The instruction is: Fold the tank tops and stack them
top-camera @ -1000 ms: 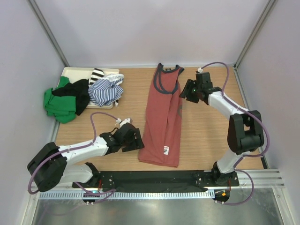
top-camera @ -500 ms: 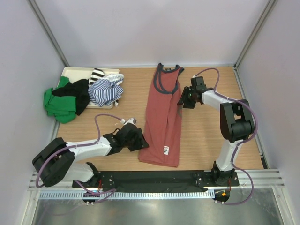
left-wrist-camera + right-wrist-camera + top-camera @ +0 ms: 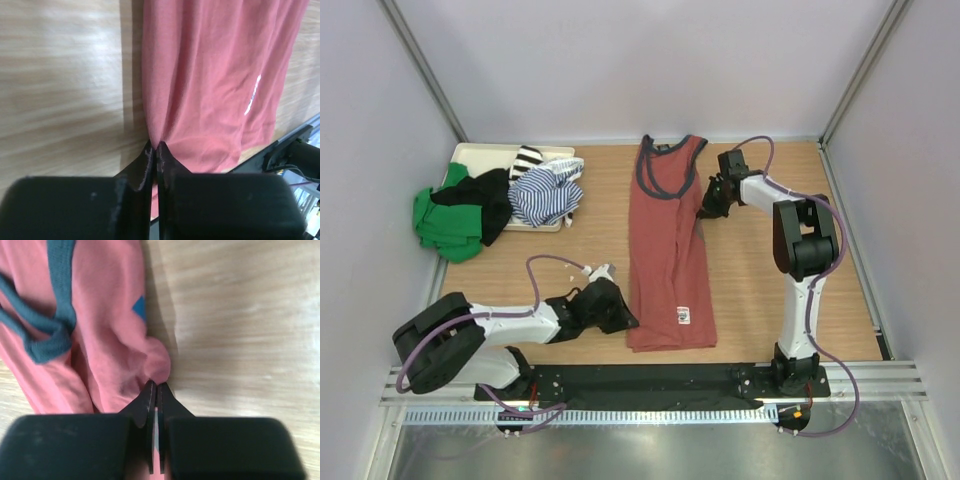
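The brick-red tank top [image 3: 665,250] with dark grey trim lies lengthwise in the middle of the table, neck toward the far wall. My left gripper [image 3: 628,320] sits at its lower left edge, shut on a pinch of the red cloth [image 3: 210,75]; in the left wrist view its tips [image 3: 155,146] meet on the hem. My right gripper [image 3: 704,208] is at the upper right edge below the armhole, shut on a small fold of the cloth [image 3: 110,340], tips [image 3: 156,386] together. A navy-and-white striped tank top [image 3: 546,194] rests on the pile at the far left.
A cream tray [image 3: 470,150] at the far left holds a pile with a green garment [image 3: 445,222], a black one [image 3: 485,195] and a black-and-white striped piece [image 3: 527,158]. A black rail [image 3: 650,380] runs along the near edge. Walls close in on three sides.
Both grippers moved in to the red tank top's edges and closed on the cloth. The top now lies straighter, its lower hem shifted right and its neck shifted left.
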